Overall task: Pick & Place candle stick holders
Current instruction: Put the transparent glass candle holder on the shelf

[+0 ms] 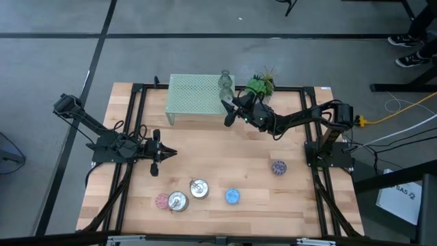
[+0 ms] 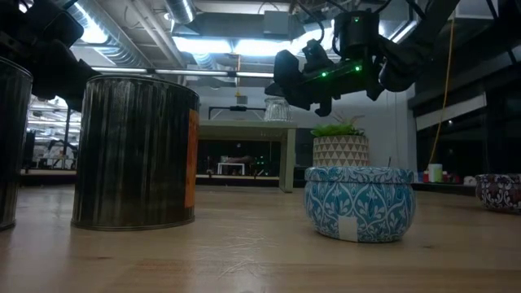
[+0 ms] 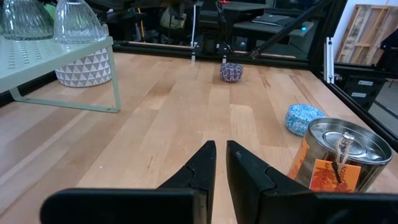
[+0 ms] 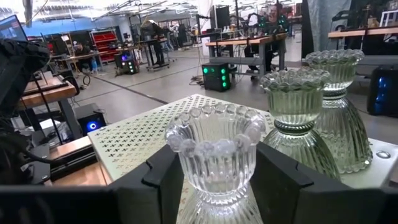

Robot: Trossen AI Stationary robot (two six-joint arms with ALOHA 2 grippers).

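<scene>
The right tool (image 4: 214, 180) hangs over the near edge of the mint-green mesh stand (image 1: 194, 94), at about twelve o'clock on the surface (image 1: 225, 157). Its fingers flank a clear glass holder (image 4: 214, 149) between them. They sit close at its sides, but I cannot tell whether they grip it or have just let go. The holder is pressed glass: ribbed walls, a beaded rim, a pinched waist above a flared foot. It is rigid, smooth, likely slippery and easily chipped, and fairly heavy for its size. The best hold is across the ribbed cup just above the waist, with gentle pressure, not on the beads. Two olive-green glass holders (image 4: 311, 118) of the same pattern stand just beside it on the stand, so a sideways swing risks a knock.

At about six o'clock sit the silver metal tins (image 1: 188, 195), hard and shiny, with a blue patterned holder (image 1: 233, 196) and a pink one (image 1: 162, 200). A purple one (image 1: 278, 167) lies near four o'clock.

The left tool (image 3: 217, 165) rests at nine o'clock, its fingers nearly together and empty.
</scene>
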